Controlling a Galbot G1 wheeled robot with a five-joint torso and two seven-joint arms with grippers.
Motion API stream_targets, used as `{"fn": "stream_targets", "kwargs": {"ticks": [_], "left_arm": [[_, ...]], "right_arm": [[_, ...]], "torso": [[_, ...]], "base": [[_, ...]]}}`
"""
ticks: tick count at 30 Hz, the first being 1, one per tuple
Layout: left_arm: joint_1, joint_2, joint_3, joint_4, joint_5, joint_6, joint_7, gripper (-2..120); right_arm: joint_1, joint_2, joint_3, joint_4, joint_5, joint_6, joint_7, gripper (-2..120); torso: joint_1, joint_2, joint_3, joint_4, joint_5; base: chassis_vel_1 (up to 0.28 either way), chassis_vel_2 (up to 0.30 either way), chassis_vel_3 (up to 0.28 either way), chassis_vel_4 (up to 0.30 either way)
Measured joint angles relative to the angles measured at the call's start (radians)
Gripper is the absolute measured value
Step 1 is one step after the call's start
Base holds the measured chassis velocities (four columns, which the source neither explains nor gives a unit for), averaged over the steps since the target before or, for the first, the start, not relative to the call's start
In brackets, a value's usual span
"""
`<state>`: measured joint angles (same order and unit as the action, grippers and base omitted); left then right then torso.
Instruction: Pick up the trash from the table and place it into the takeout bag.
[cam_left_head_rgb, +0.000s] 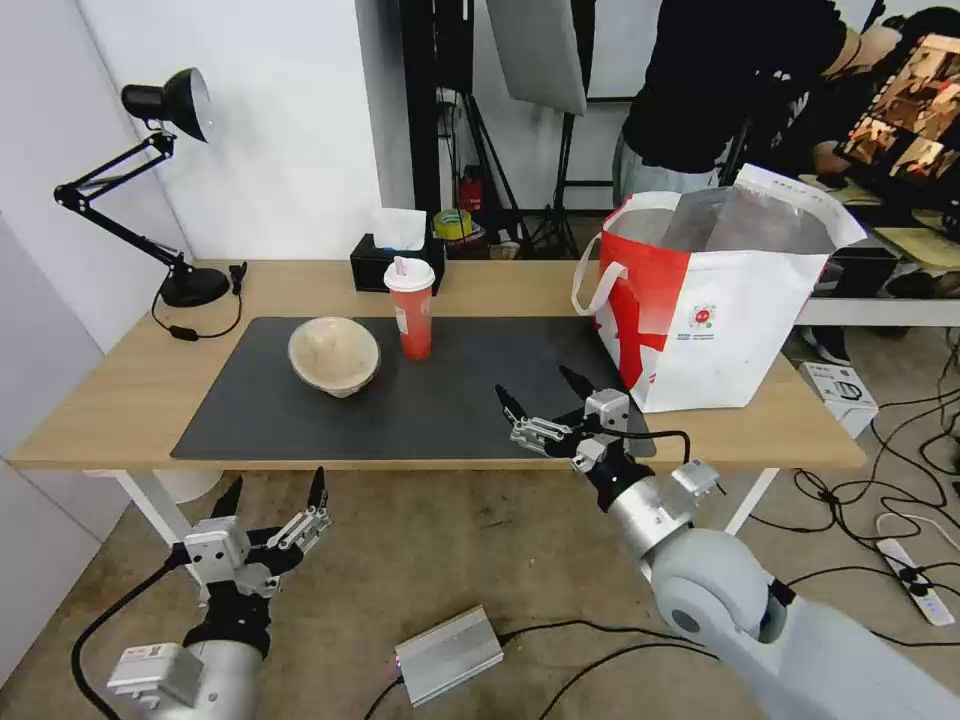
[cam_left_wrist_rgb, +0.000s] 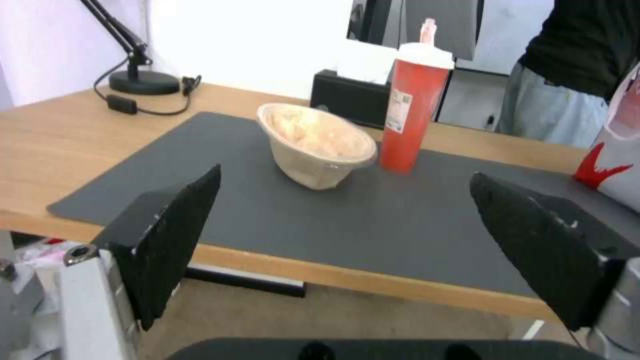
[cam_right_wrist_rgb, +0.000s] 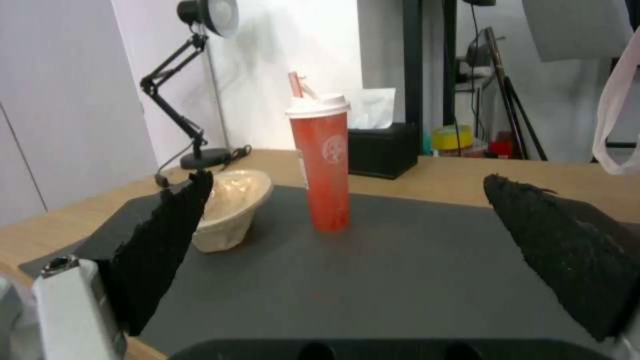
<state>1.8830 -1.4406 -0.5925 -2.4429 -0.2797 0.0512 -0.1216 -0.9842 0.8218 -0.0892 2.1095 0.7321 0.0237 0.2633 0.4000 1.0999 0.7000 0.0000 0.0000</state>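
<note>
A beige bowl (cam_left_head_rgb: 334, 355) and red lidded cup (cam_left_head_rgb: 411, 306) stand centre-frame on the table's (cam_left_head_rgb: 120, 390) grey mat (cam_left_head_rgb: 420, 400); the takeout bag (cam_left_head_rgb: 715, 300) gapes at right. Right gripper (cam_left_head_rgb: 545, 392) hovers spread over the mat; left gripper (cam_left_head_rgb: 272, 489) hangs spread, lower left.

Light-wood table (cam_left_head_rgb: 130, 380), matt dark mat (cam_left_head_rgb: 420, 400), foil-lined takeout bag (cam_left_head_rgb: 730, 330), seemingly paper bowl (cam_left_head_rgb: 334, 355).

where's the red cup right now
In the head view the red cup stands upright on the dark mat near its far edge, just right of the beige bowl and in front of the black tissue box.
</note>
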Motion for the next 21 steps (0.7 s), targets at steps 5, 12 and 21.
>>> {"fn": "stream_targets", "kwargs": {"ticks": [5,12,21], "left_arm": [[0.002,-0.002,-0.003,-0.001,-0.002,-0.002,0.003,100],[0.002,-0.006,-0.002,-0.002,-0.002,-0.003,0.005,100],[0.001,-0.008,-0.002,0.002,-0.001,-0.004,0.006,100]], "right_arm": [[0.045,0.007,-0.030,-0.029,0.001,-0.036,0.010,100],[0.103,0.021,-0.067,-0.058,0.005,-0.087,0.014,100],[0.196,0.046,-0.131,-0.101,0.009,-0.137,0.036,100]], "torso": [[0.000,0.000,0.000,0.0001,0.0000],[0.000,0.000,0.000,0.0000,-0.0001],[0.000,0.000,0.000,0.0001,-0.0001]], "base": [[0.000,0.000,0.000,0.000],[0.000,0.000,0.000,0.000],[0.000,0.000,0.000,0.000]]}}
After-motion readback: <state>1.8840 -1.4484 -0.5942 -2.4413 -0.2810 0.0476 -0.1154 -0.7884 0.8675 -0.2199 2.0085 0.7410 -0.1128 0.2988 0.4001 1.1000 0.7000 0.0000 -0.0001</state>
